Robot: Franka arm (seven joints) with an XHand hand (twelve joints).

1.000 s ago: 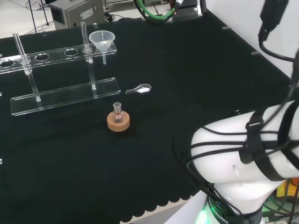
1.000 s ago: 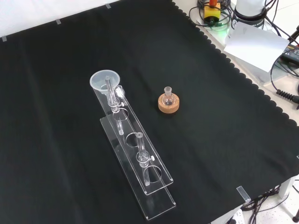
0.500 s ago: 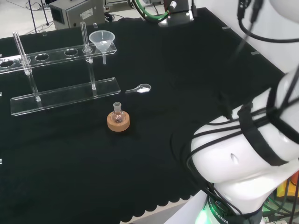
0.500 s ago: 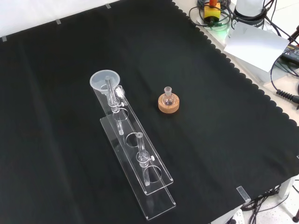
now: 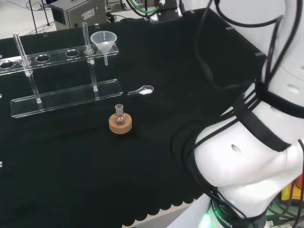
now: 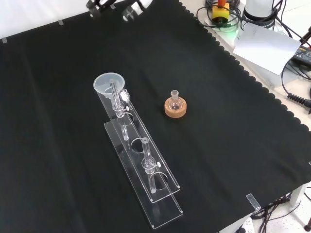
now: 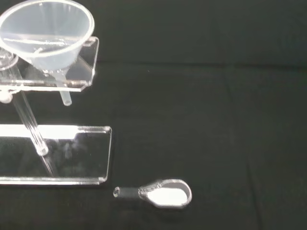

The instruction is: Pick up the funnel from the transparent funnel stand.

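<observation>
Funnel (image 5: 104, 41) sits in the end hole of the stand (image 5: 61, 97), at the right end of the upper shelf in the head view, its spout hanging down through the shelf and ending above the base plate. The stand is clear, with 2 upright rods joining the shelf to the base. Just right of the base a small clear scoop (image 5: 141, 90) with white powder lies on the cloth (image 5: 180, 71). Nearer the camera a little flask (image 5: 119, 114) stands upright in a cork ring (image 5: 119, 124). The arm's white links (image 5: 251, 156), wrapped in black cables, rise at the right of this view.

From the front, the funnel (image 6: 109, 83) is at the far end of the stand (image 6: 141, 165), which runs toward the camera. The flask (image 6: 174, 99) on its ring (image 6: 175, 108) stands to the right of the stand, apart from it. At the top edge a bit of the hand (image 6: 132, 8) shows above the cloth, well apart from the funnel; whether its fingers are spread or curled cannot be told.

At the wrist, the funnel (image 7: 47, 34) is close and large, resting in the shelf's end hole. The base plate (image 7: 62, 153) lies below it, and the scoop (image 7: 163, 193) lies beside the plate's corner, not touching it
</observation>
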